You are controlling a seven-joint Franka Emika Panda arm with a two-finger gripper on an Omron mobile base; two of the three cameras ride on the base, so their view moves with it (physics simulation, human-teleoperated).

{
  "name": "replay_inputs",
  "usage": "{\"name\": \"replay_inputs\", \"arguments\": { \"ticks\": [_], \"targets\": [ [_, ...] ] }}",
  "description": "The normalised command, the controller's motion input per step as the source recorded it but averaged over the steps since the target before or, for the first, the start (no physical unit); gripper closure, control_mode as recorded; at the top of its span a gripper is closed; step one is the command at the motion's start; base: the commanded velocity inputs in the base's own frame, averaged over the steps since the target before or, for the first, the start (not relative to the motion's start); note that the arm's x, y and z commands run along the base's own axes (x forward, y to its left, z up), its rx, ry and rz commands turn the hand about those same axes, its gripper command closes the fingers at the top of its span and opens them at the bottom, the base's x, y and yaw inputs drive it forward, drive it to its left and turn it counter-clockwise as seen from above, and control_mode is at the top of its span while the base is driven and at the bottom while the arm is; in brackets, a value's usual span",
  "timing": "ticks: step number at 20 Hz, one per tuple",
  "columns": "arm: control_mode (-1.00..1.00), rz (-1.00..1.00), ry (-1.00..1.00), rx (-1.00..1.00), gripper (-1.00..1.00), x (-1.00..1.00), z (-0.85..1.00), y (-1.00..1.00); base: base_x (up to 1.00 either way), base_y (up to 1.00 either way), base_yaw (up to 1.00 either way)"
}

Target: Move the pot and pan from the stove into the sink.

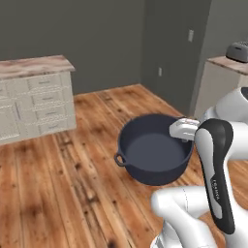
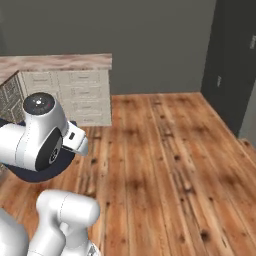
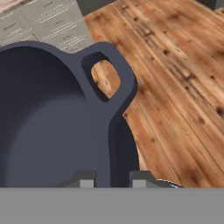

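Observation:
The deep dark blue-grey pot (image 1: 154, 151) hangs in the air above a wooden floor, its opening facing up and nothing inside it. My gripper (image 1: 188, 137) is shut on the pot's right rim. In the hand view the two fingertips (image 3: 84, 180) pinch the rim of the pot (image 3: 52, 131) just below one loop handle (image 3: 114, 75). From the right base view, the pot (image 2: 27, 173) peeks out as a dark disc behind my arm. The pan, the stove and the sink are out of view.
A cream drawer cabinet with a marble top (image 1: 38, 92) (image 2: 75, 85) stands to the left. A second counter with a small grey appliance (image 1: 238, 51) is at the far right. Open wooden floor (image 2: 170, 160) lies ahead, with dark walls behind it.

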Motion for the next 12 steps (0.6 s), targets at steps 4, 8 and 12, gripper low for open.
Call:
{"name": "replay_inputs", "arguments": {
  "ticks": [4,8,12],
  "targets": [
    [1.00,0.00,0.00,0.00,1.00,0.00,0.00,0.00,-0.06,0.00,0.50],
    [1.00,0.00,0.00,0.00,1.00,0.00,0.00,0.00,-0.02,-0.01,0.47],
    [1.00,0.00,0.00,0.00,1.00,0.00,0.00,0.00,-0.01,-0.06,0.17]
  ]
}}
